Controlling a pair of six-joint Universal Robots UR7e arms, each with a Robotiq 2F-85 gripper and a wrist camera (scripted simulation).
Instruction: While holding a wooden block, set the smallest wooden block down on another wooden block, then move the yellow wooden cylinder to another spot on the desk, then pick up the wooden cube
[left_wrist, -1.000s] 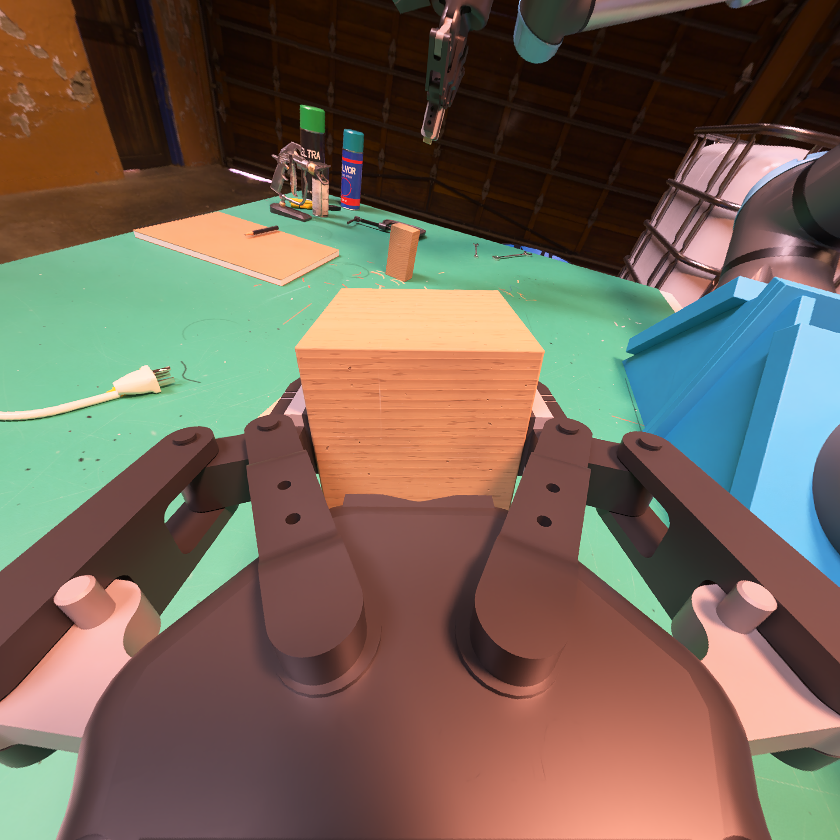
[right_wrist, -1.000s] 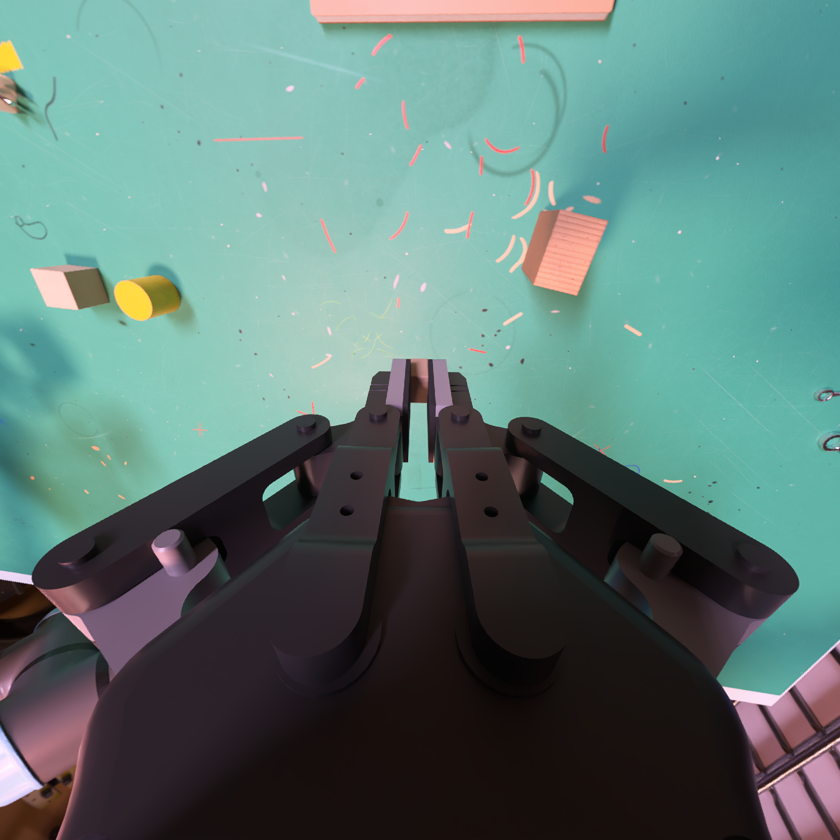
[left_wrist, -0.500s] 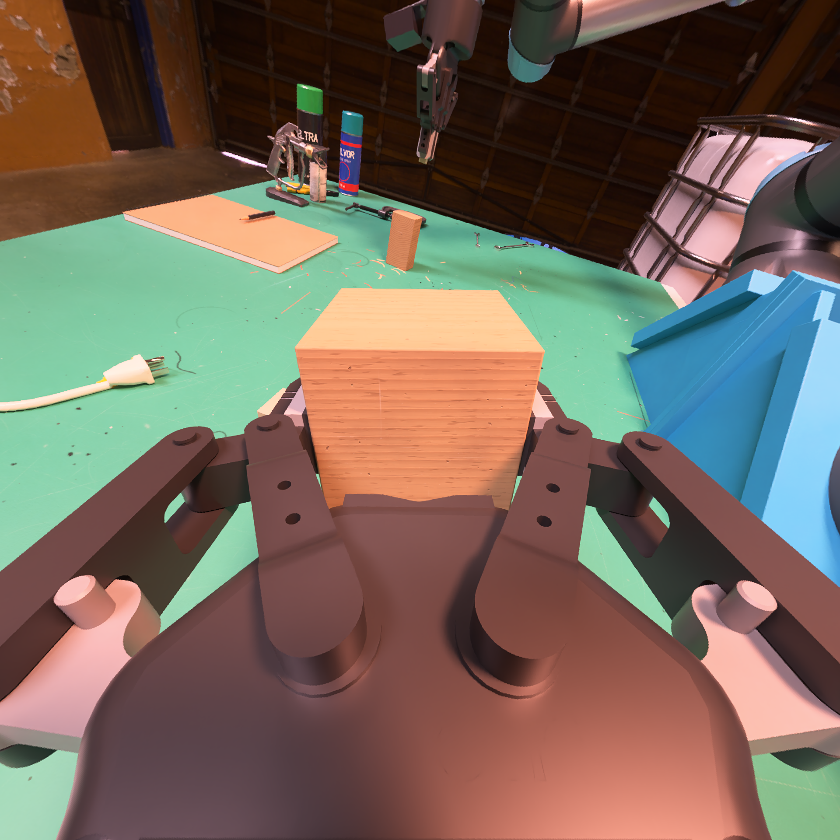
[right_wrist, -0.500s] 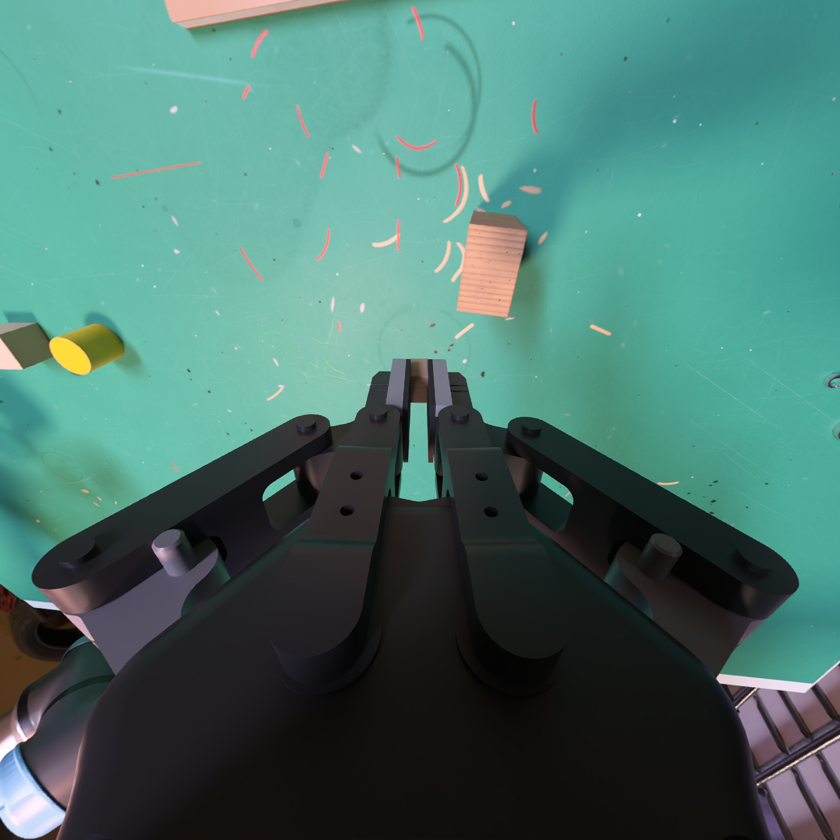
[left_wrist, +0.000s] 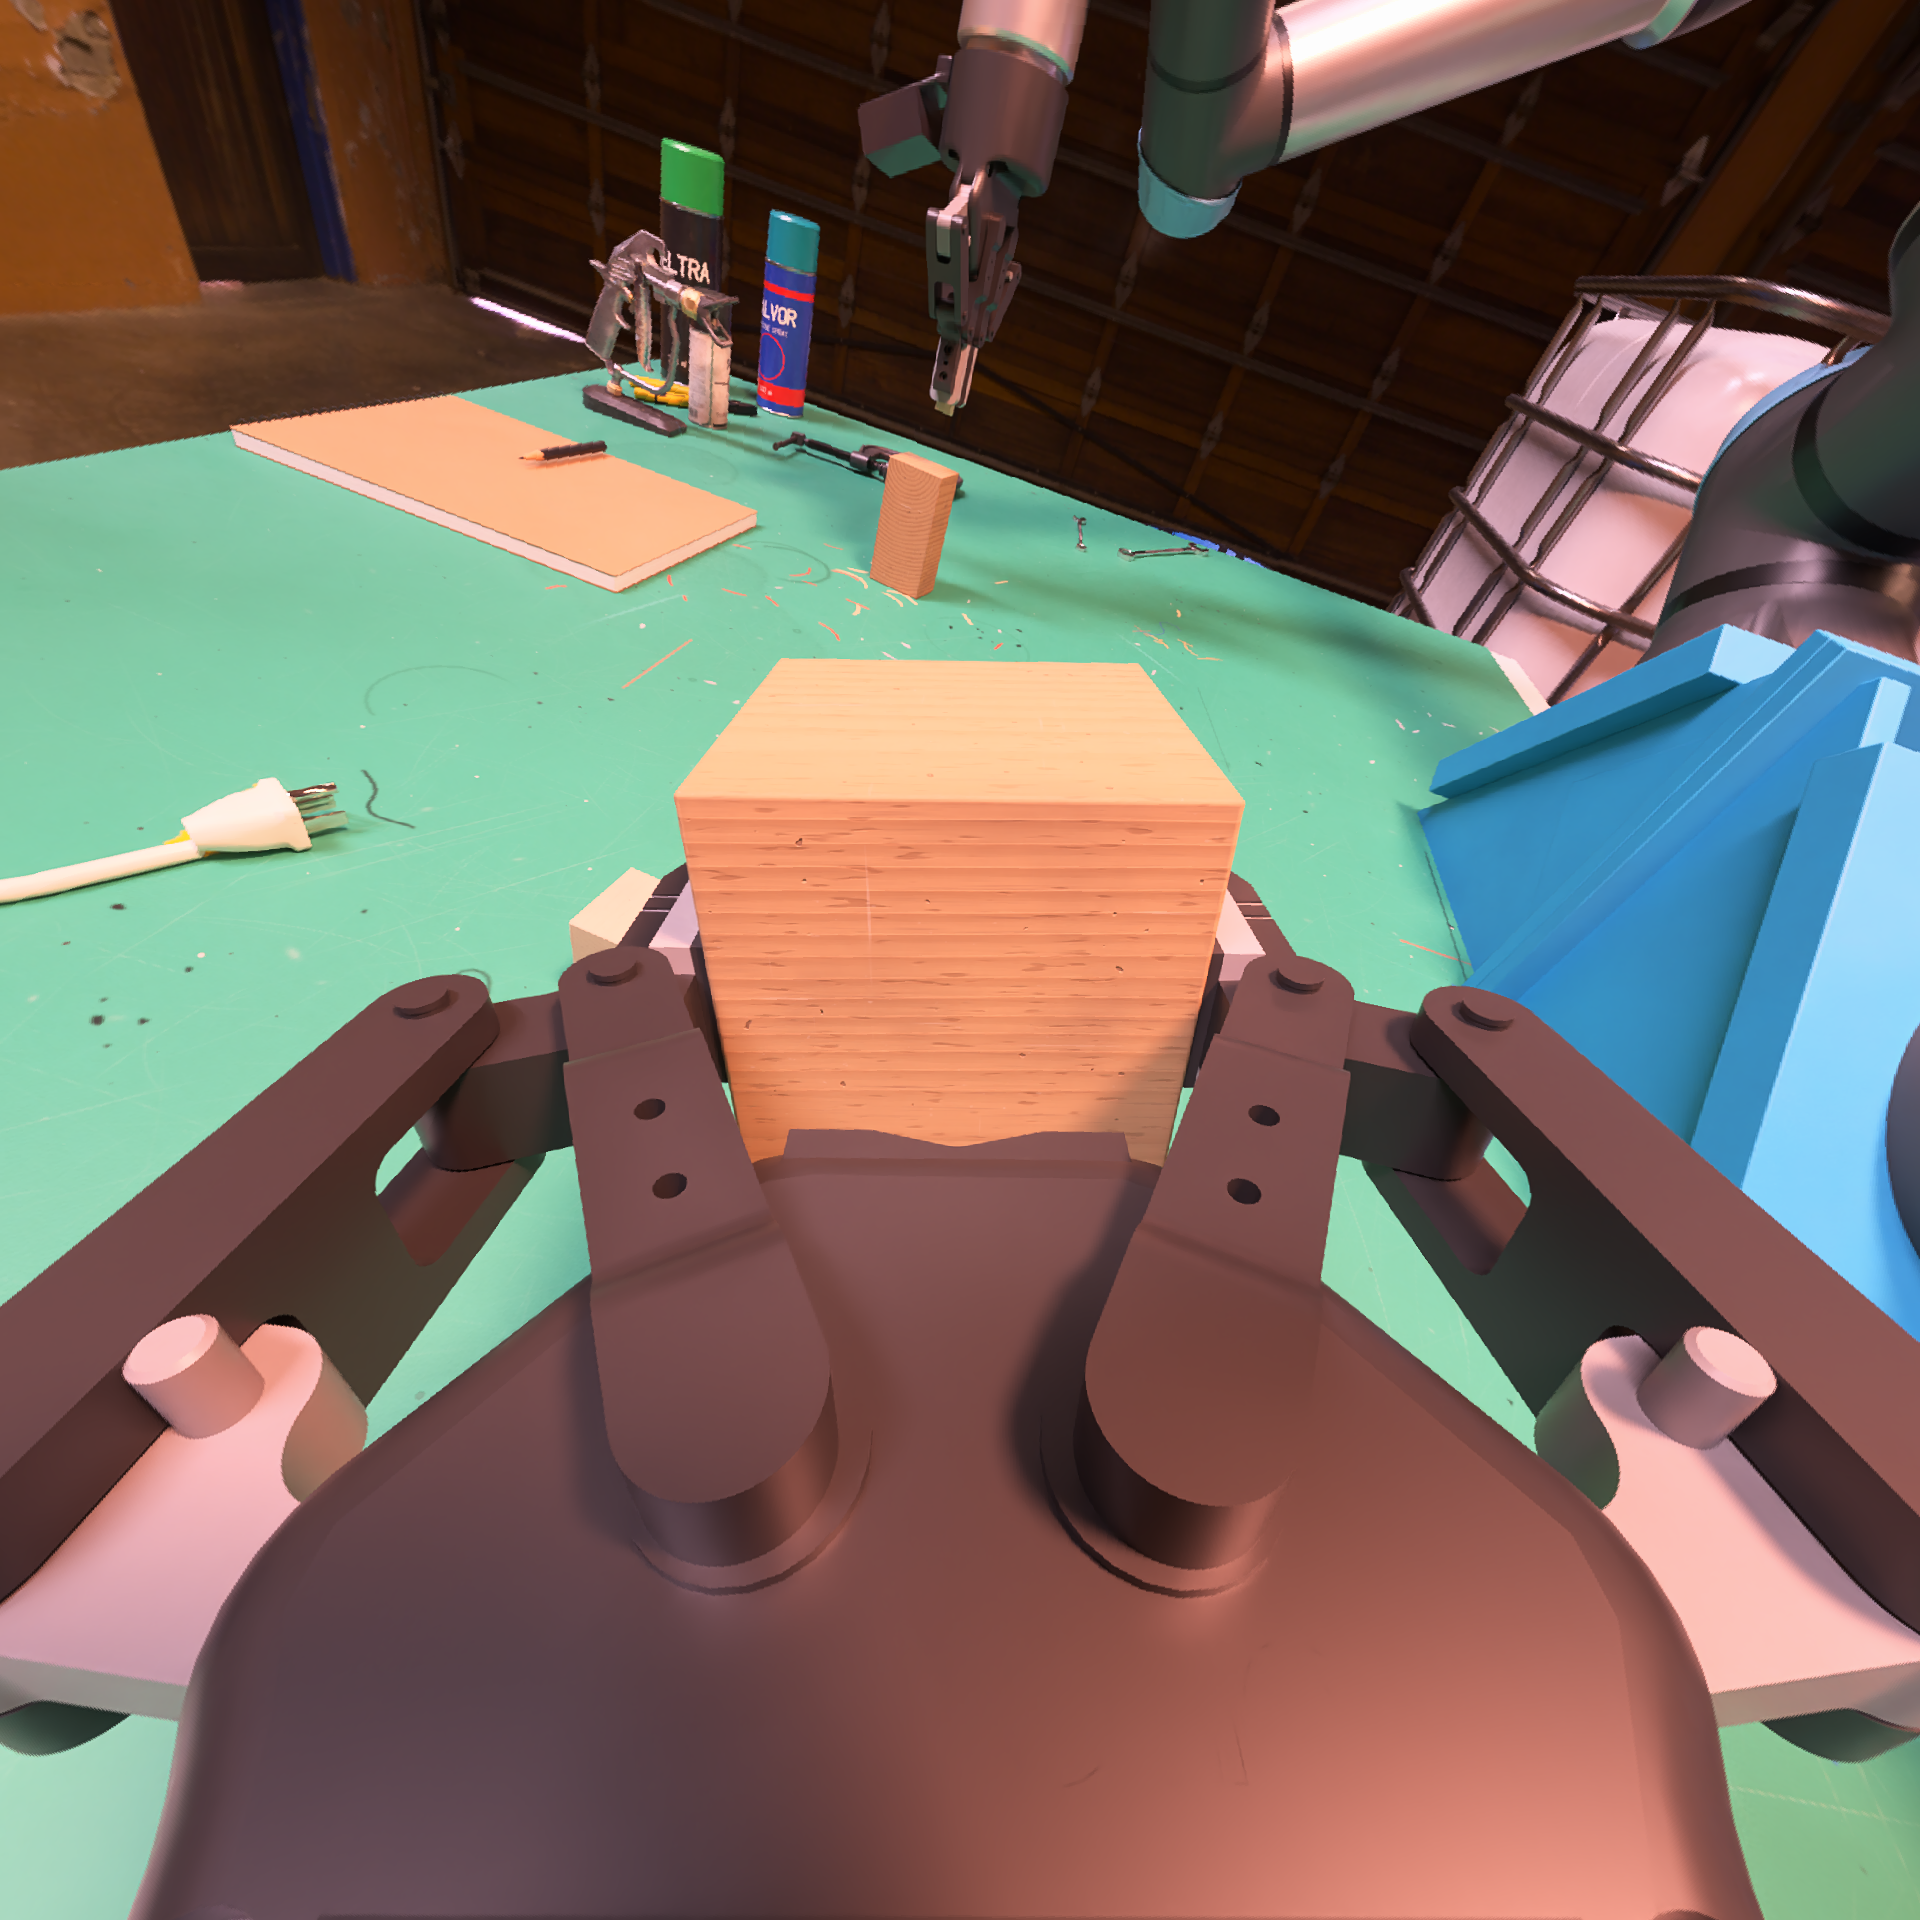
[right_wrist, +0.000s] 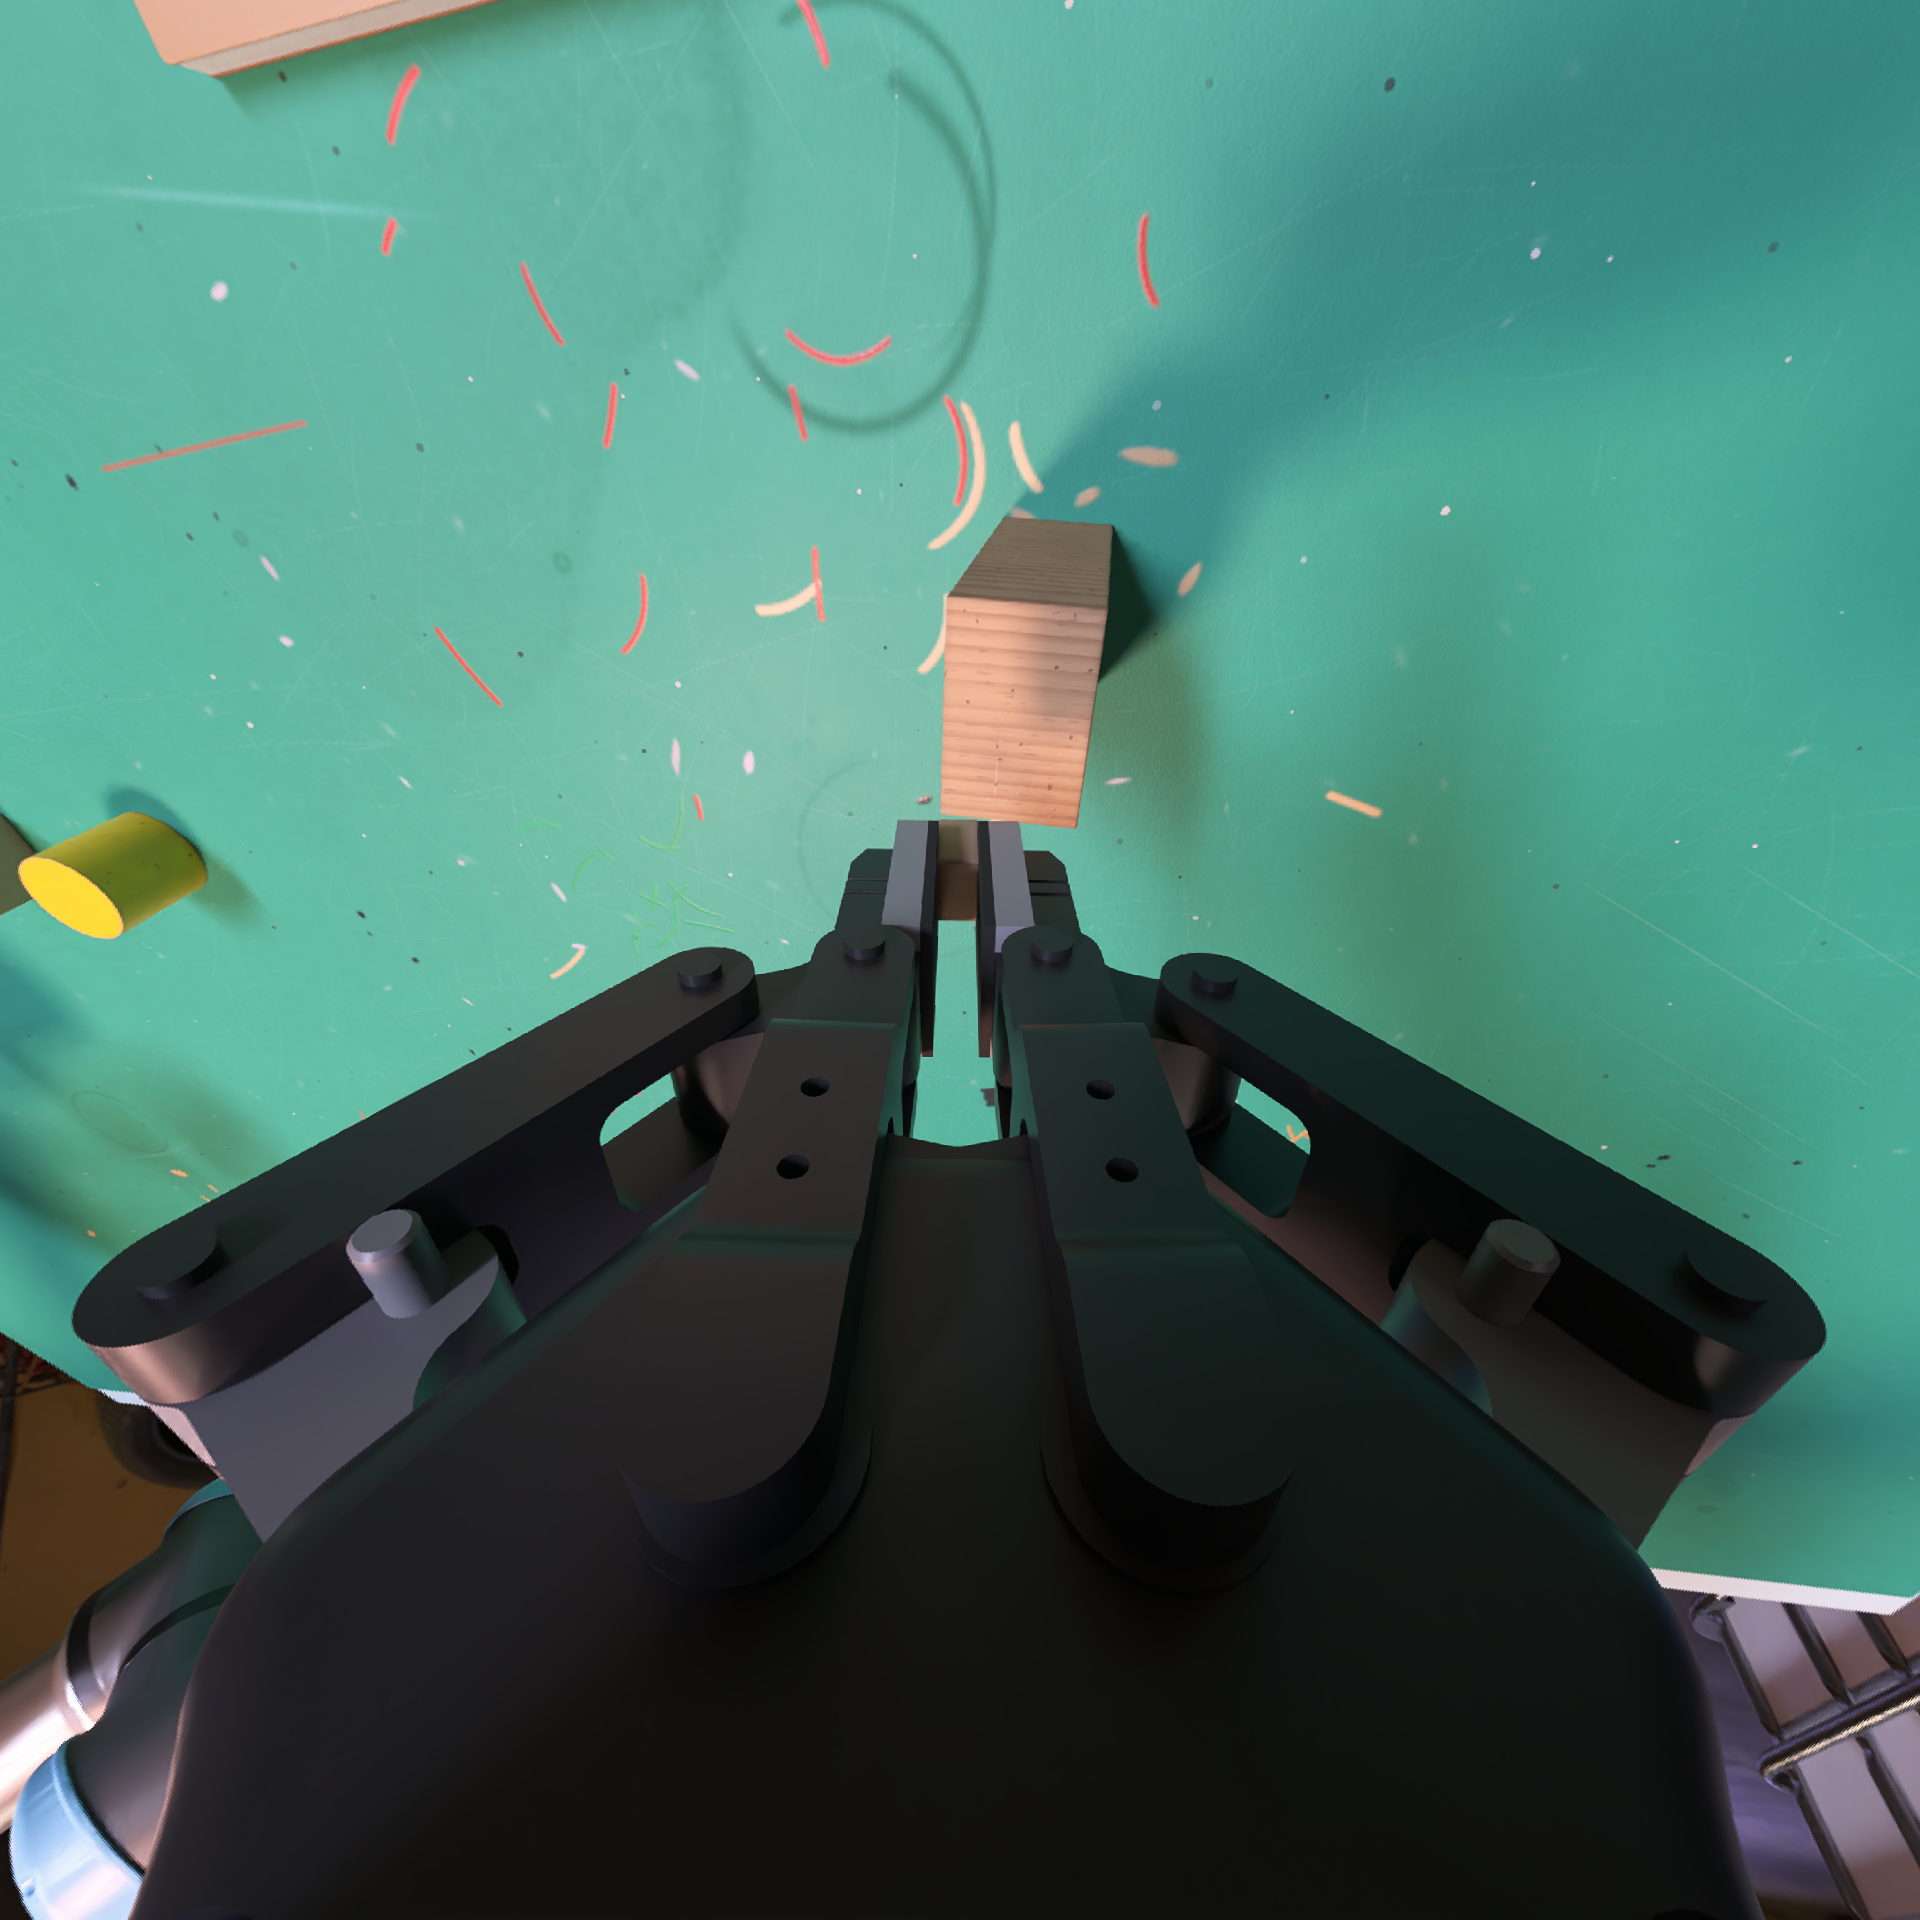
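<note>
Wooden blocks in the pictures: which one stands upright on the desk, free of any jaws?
The tall narrow block near the flat board; the large block and small block are each held.

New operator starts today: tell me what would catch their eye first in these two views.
The big wooden block fills the middle of the left wrist view, clamped in the left gripper. In the right wrist view, the right gripper pinches a small wooden block above the upright wooden block, with a yellow cylinder lying far left.

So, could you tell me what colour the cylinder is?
Yellow; the cylinder shows best in the right wrist view.
</note>
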